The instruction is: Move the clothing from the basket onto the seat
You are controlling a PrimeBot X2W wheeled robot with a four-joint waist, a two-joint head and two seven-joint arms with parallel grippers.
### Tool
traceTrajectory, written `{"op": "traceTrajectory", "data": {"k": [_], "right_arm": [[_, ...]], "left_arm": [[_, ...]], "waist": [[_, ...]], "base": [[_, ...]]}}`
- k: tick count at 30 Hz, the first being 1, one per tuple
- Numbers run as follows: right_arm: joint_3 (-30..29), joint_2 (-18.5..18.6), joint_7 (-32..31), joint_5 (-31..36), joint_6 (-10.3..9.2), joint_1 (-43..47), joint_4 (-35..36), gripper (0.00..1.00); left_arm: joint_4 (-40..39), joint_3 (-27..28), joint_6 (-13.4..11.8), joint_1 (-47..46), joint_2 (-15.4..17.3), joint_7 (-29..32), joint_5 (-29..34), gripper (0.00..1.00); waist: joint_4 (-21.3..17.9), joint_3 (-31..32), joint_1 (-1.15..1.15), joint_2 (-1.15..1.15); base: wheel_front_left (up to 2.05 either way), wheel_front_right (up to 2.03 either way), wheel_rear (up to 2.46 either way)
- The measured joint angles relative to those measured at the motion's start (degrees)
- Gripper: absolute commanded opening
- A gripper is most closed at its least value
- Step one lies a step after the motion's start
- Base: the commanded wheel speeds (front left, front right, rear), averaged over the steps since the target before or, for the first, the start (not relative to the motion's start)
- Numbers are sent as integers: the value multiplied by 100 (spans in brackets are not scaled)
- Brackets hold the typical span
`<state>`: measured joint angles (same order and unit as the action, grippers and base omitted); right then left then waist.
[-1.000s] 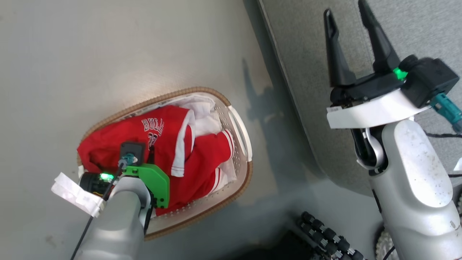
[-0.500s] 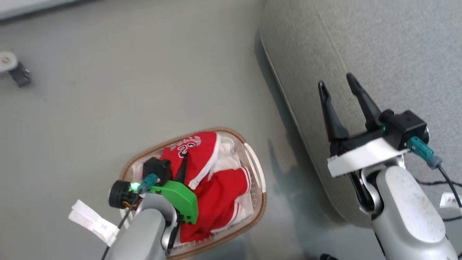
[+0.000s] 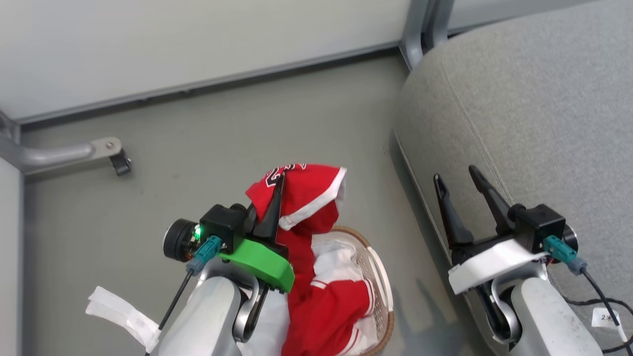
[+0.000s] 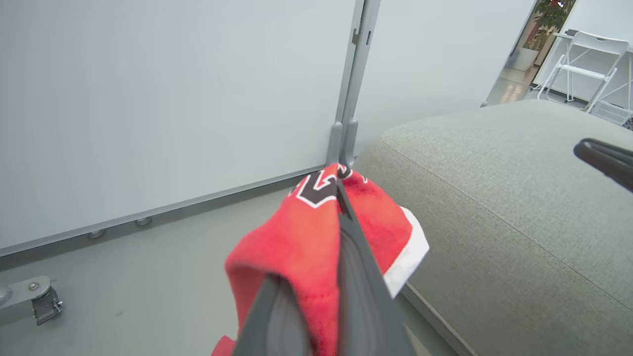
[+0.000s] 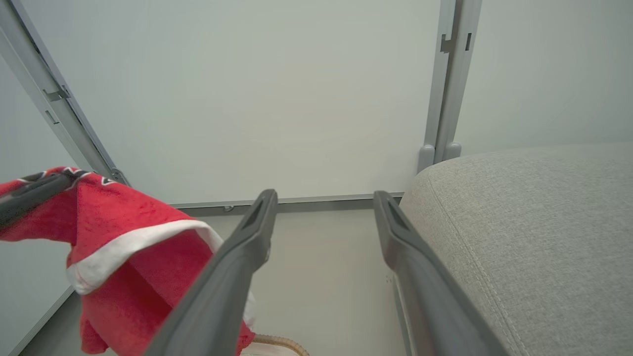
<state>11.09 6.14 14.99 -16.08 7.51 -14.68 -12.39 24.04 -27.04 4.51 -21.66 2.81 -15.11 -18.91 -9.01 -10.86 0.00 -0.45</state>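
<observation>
In the head view, the left gripper (image 3: 280, 187) is clenching a fold of the red jersey (image 3: 309, 195), which is hanging limp above the basket (image 3: 383, 282). Another red garment (image 3: 341, 306) is lying in the basket on the white liner (image 3: 336, 257). The seat (image 3: 534, 123) is lying to the jersey's right, its long edge running away from the robot. The right gripper (image 3: 455, 174) is standing released beside that edge, nearer the seat but holding nothing.

In the left wrist view, the gripper (image 4: 339, 190) is pinching soft, fleecy cloth with white trim; the seat (image 4: 494, 198), coarse grey weave with a stitched seam, is rising on the right.

In the right wrist view, the gripper (image 5: 325, 198) is gaping wide, the jersey (image 5: 123, 247) drooping left and the seat (image 5: 534, 222) right.
</observation>
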Motion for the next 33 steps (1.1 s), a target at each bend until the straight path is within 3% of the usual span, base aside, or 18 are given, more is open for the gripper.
{"op": "traceTrajectory", "data": {"k": [17, 25, 33], "right_arm": [[378, 16, 0, 13, 0, 565, -144, 100], [1757, 174, 0, -421, 0, 294, 23, 100], [2517, 159, 0, -598, 0, -369, -140, 100]], "left_arm": [[-1042, -58, 110, -381, -1, -1, 155, 0], [-1162, -410, 57, -414, -1, -1, -30, 0], [-1200, -725, 15, -421, -2, -1, -188, 0]], "waist": [[469, 946, 0, 0], [663, 1005, 0, 0], [847, 1028, 0, 0]], "base": [[0, 0, 0], [0, 0, 0], [0, 0, 0]]}}
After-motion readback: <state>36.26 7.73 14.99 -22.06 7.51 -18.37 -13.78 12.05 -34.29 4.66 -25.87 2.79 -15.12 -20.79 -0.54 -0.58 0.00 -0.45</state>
